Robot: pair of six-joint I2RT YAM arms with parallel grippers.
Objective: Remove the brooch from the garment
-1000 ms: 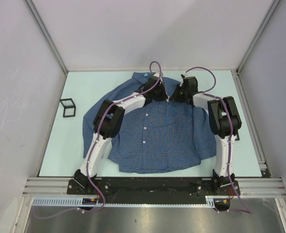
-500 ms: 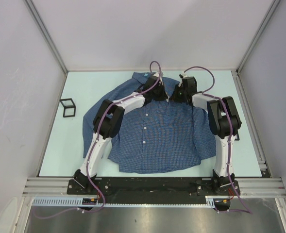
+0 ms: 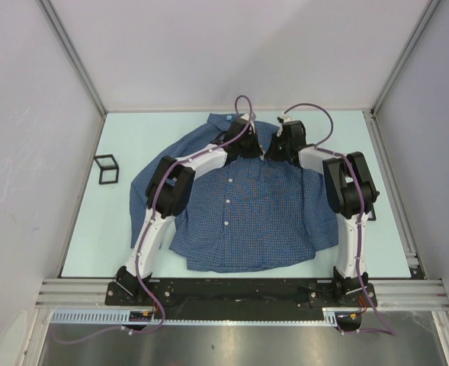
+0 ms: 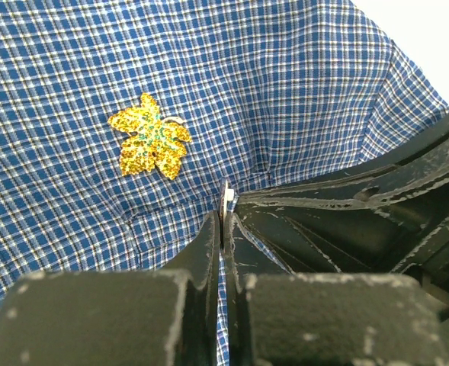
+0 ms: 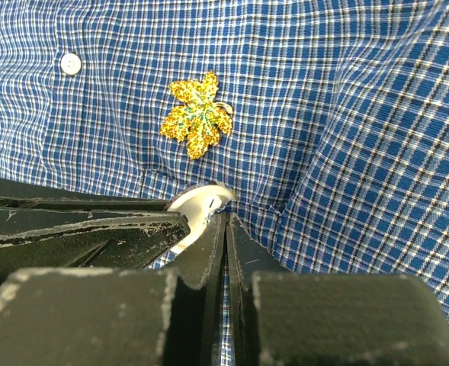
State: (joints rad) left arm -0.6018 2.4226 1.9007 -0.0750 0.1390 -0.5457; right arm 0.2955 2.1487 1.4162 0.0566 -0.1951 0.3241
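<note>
The garment [image 3: 254, 210], a blue fine-checked shirt, lies flat on the table. The brooch [image 4: 149, 145], a glittery yellow-gold leaf-like ornament, is pinned to the fabric near the collar. It also shows in the right wrist view [image 5: 197, 114]. It is hidden by the grippers in the top view. My left gripper [image 4: 226, 210] is shut on a white rounded piece just below and right of the brooch. My right gripper [image 5: 226, 215] is shut on a fold of fabric just below the brooch, beside the white rounded piece [image 5: 197, 206]. In the top view the two grippers [image 3: 248, 149] [image 3: 274, 147] meet tip to tip.
A white shirt button [image 5: 71, 63] sits left of the brooch. A pale blue collar label [image 3: 232, 117] shows at the far edge of the shirt. A small black wire cube [image 3: 107, 169] stands on the table at the left. Frame posts and walls enclose the table.
My right wrist has shifted slightly toward the far side and left. The left arm and the shirt look unchanged.
</note>
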